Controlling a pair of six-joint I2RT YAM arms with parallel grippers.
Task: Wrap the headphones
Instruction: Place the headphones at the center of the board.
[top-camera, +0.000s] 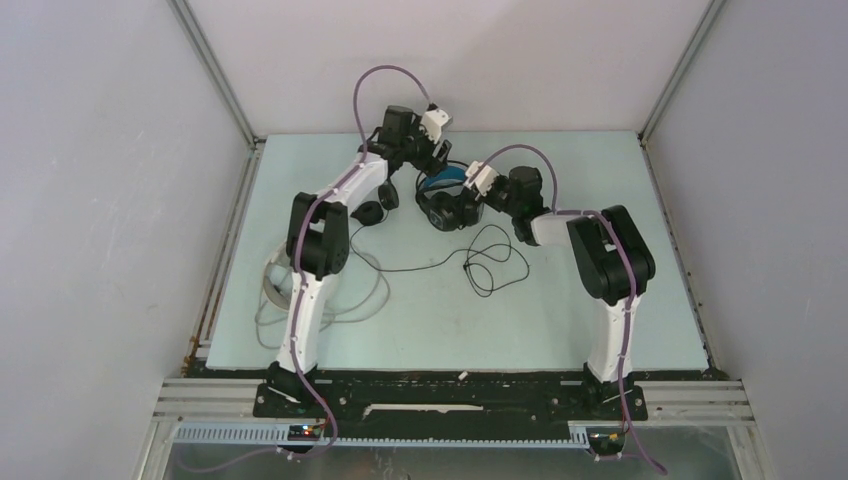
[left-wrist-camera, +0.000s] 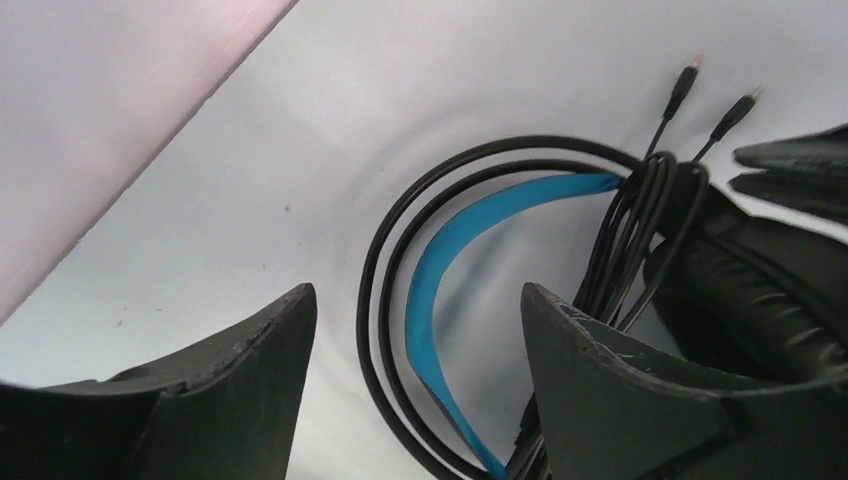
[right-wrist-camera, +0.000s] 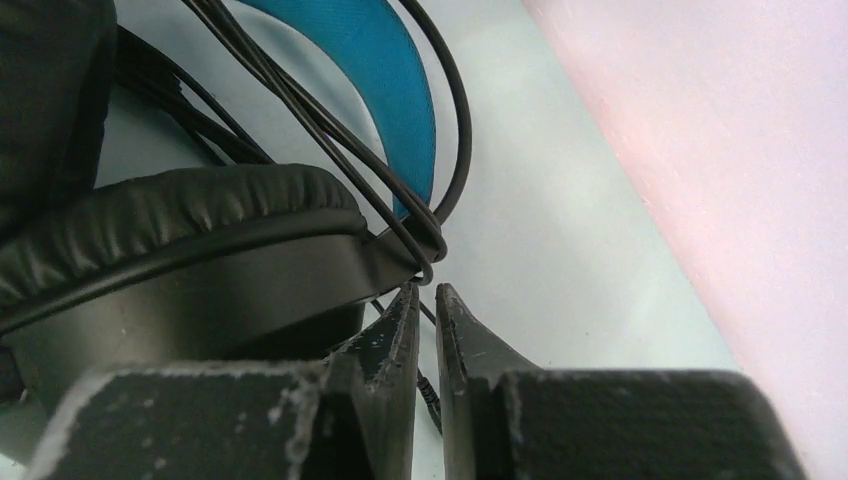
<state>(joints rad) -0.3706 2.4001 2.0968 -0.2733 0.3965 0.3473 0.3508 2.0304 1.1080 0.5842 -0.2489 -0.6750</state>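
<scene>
Of three headsets, the white headset (top-camera: 272, 285) is lying nearest, at the tabletop's (top-camera: 560, 320) left side, mostly hidden behind the left arm (top-camera: 318, 240). Farther in, one loose black cable (top-camera: 490, 262) is curling toward the right arm (top-camera: 605, 260). The small black headset (top-camera: 370, 212) is sitting just beside the left arm. Beyond, the blue-banded headset (left-wrist-camera: 432, 300) is lying mid-tabletop, cable wound round one end of its band, two plugs (left-wrist-camera: 683, 88) sticking out. The left jaws are hanging spread wide over that band; the right jaws are standing barely parted beside its ear cushion (right-wrist-camera: 170, 215), pinching nothing visible.
</scene>
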